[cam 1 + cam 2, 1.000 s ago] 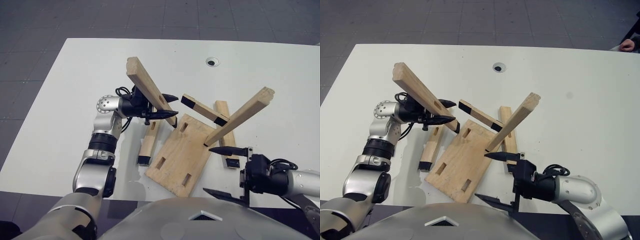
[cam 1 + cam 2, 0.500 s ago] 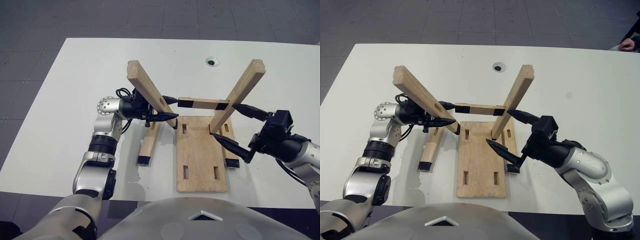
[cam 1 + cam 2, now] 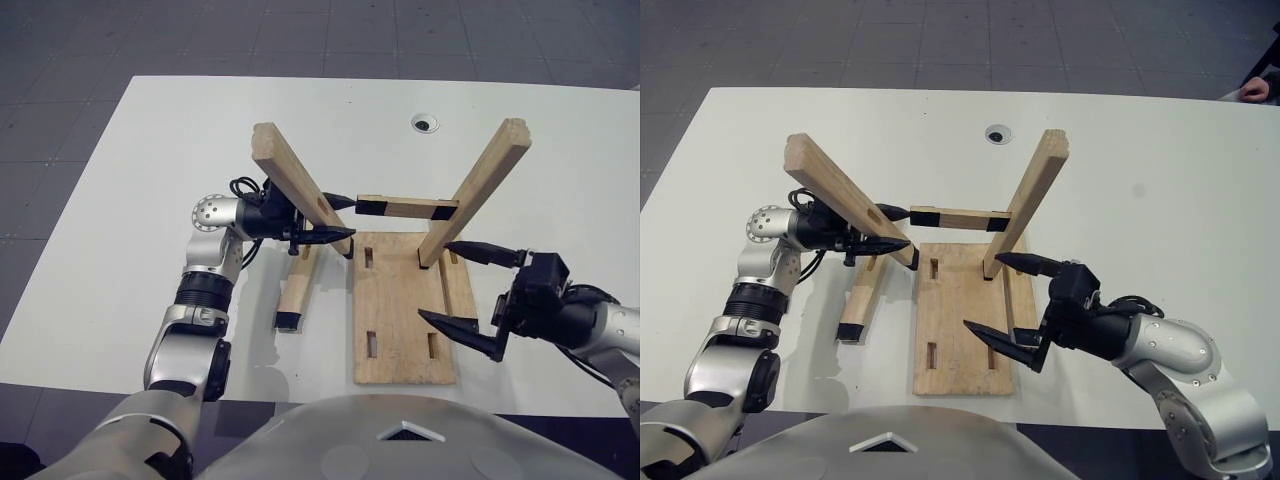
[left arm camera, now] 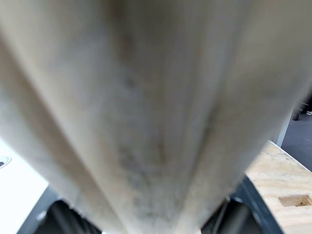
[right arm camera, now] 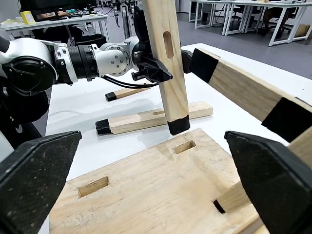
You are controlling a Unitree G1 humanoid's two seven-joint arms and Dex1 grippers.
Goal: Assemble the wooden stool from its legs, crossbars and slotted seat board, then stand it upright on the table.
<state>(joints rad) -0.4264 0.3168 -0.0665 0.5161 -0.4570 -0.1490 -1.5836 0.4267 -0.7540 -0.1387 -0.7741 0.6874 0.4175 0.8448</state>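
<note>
The slotted seat board lies flat on the white table. A left leg leans with its black-tipped foot at the board's far left corner, and my left gripper is shut on it. A right leg stands tilted at the far right slot. From the right leg toward the left one juts a crossbar with black ends. My right gripper hovers open over the board's right side, just in front of the right leg and not touching it. The right wrist view shows the left leg, crossbar and board.
A loose leg lies on the table left of the board, and another wooden piece lies along its right edge. A cable hole sits at the back. The table's front edge is close to the board.
A second ago the board lay skewed with the right leg leaning; it swung square and the crossbar turned with it. My right gripper then drew back from the right leg.
</note>
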